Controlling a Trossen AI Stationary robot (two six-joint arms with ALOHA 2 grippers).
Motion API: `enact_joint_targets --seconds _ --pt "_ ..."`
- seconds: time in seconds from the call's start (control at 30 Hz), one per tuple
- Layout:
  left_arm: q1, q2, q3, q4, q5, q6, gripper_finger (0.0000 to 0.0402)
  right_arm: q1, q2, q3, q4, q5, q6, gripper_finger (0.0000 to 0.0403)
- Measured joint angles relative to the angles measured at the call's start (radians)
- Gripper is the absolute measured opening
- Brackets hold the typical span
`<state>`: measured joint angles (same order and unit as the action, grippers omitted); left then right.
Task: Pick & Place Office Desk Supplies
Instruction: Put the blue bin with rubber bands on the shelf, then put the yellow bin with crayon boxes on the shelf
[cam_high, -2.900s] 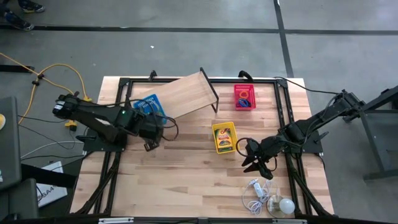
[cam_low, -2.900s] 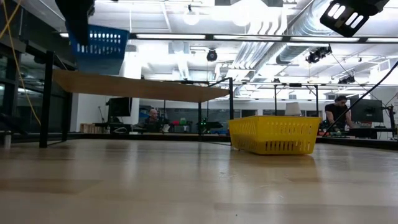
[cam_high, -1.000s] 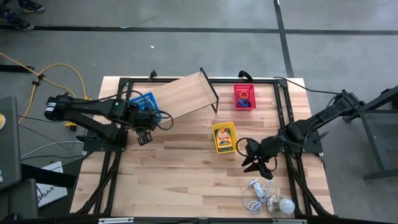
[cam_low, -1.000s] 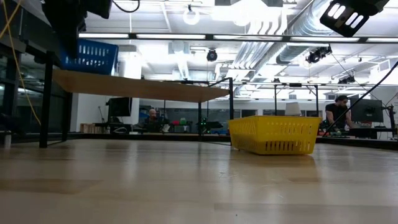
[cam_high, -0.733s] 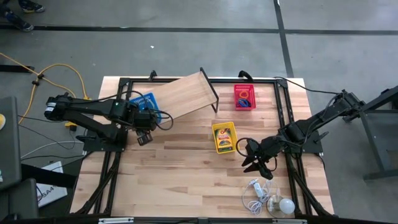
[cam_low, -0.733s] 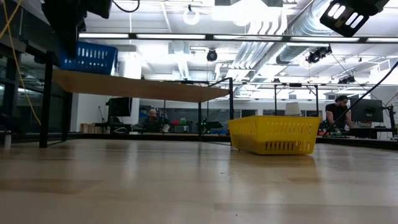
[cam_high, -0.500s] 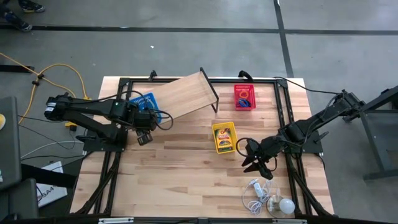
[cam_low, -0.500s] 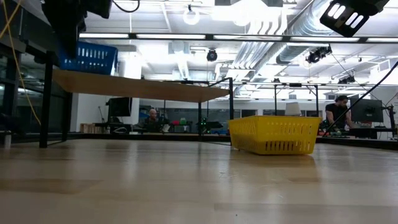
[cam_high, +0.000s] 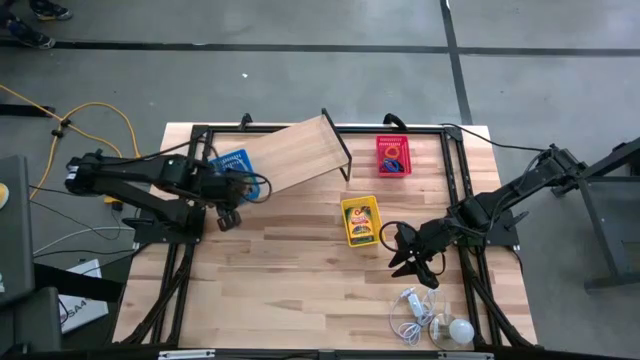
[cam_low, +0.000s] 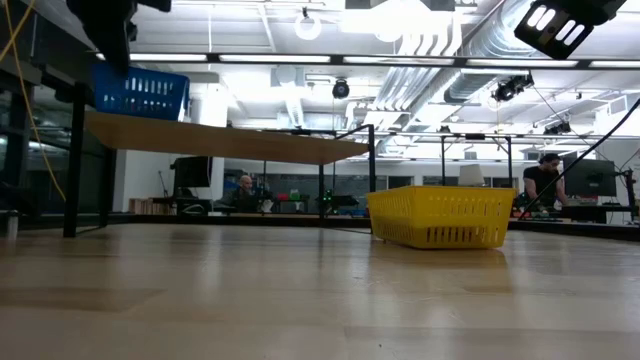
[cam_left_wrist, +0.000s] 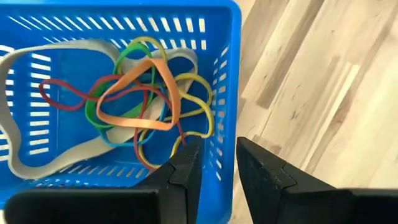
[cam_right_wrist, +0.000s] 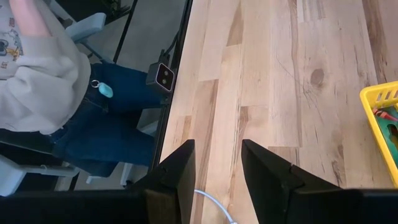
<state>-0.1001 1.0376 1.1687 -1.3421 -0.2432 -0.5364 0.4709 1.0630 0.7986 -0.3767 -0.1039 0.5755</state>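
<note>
Left gripper (cam_left_wrist: 214, 165) is sitting open astride the blue basket (cam_left_wrist: 124, 93) wall, not pinching it. Basket's looking light, thin plastic w/ floppy rubber bands (cam_left_wrist: 134, 99) inside; rim's the spot to grab. Right gripper (cam_high: 408, 250) is hanging open over the worktop (cam_high: 300, 290).

Your right claw (cam_right_wrist: 217, 163) hangs with its dark fingers (cam_right_wrist: 177, 163) parted over the bare wooden tabletop (cam_right_wrist: 267, 74). A yellow basket (cam_right_wrist: 384, 124) corner shows at one edge; beyond the tabletop's rim sits a person (cam_right_wrist: 56, 87) in jeans.

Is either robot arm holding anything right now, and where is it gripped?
Nothing is held. The left gripper stands open astride the blue basket's wall without clamping it; the right gripper hangs open over bare table.
</note>
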Motion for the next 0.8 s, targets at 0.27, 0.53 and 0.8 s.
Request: enact_joint_targets --seconds 0.27,0.53,0.8 --pt "0.0 -0.08 0.0 0.028 -0.002 0.017 0.0094 0.0 0.0 0.0 0.0 0.0 0.0 0.0119" --pt "0.0 -0.125 0.001 0.077 -0.003 0.069 0.0094 0.0 0.0 0.0 0.0 0.0 0.0 0.0119" --pt "-0.066 -0.091 0.001 0.214 0.071 0.151 0.0094 0.0 0.0 0.0 0.0 0.0 0.0 0.0119"
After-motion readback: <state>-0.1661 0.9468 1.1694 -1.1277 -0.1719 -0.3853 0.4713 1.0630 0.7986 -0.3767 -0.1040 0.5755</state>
